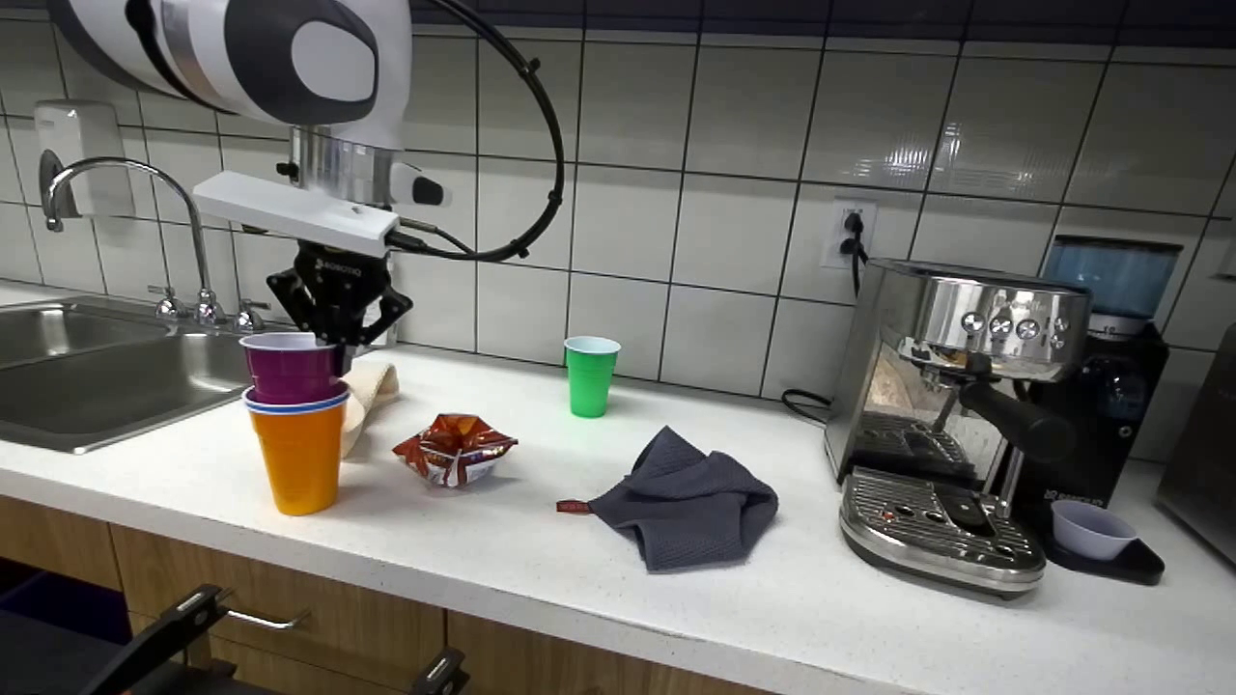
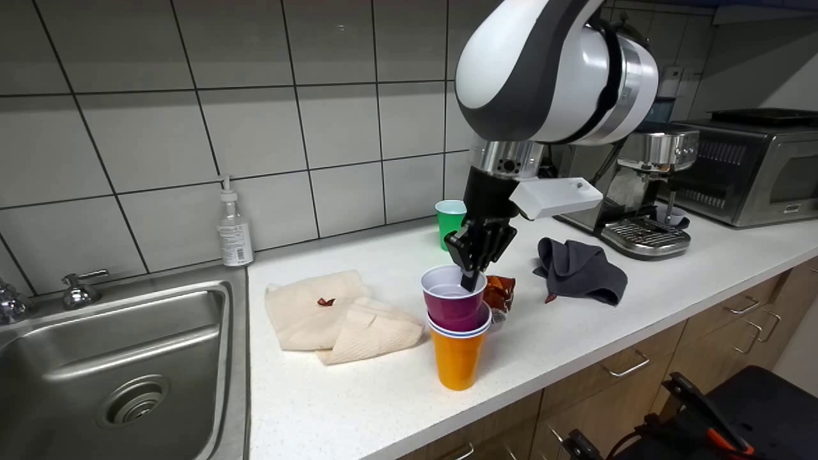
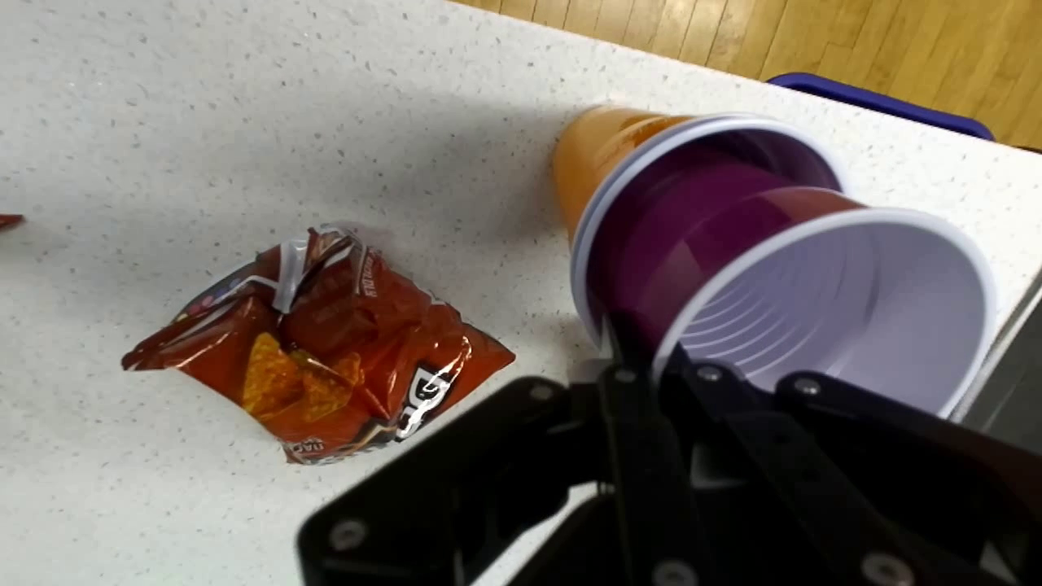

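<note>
The gripper (image 3: 649, 362) is pinched tight on the wall of the purple cup (image 2: 450, 312), whose lower part is hidden inside the orange cup (image 2: 457, 361) on the surface (image 2: 300, 409); what the bluish rim (image 2: 459, 333) between them belongs to is hard to make out

In the wrist view, holds the purple cup (image 3: 814, 301) at three o'clock by its pale rim, with the gripper (image 3: 651, 358) at five o'clock clasping inside and out. Has the cup's far end within the mouth of the orange cup (image 3: 606, 155), at one o'clock. Shows a glossy red snack bag (image 3: 326, 350) on the speckled white counter (image 3: 203, 106), between eight and nine o'clock, apart from both cups, and wooden floor (image 3: 855, 37) at two o'clock.
</note>
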{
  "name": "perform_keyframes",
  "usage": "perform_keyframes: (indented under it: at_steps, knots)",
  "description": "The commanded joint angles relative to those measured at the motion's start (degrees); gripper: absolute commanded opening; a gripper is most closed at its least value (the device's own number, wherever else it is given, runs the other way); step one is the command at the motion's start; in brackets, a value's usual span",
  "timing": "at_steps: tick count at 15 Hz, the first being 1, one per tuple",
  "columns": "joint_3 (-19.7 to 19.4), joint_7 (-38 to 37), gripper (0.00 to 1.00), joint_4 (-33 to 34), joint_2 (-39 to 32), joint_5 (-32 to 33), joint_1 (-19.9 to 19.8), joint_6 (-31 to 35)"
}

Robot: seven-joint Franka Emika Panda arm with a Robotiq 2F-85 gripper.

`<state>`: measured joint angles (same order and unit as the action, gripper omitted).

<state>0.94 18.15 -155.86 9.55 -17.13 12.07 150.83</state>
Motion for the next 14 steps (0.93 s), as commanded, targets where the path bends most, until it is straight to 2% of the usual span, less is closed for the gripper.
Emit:
perform_keyframes:
  at_steps: [1, 12, 14]
  knots:
    - [0.9, 0.3, 0.01, -1.2, 0.5, -1.4, 0.2, 1.8]
    - [0.5, 0.2, 0.01, -4.1, 0.9, -1.3, 0.2, 6.0]
    - [0.5, 0.2, 0.01, -2.9, -0.1, -1.1, 0.2, 6.1]
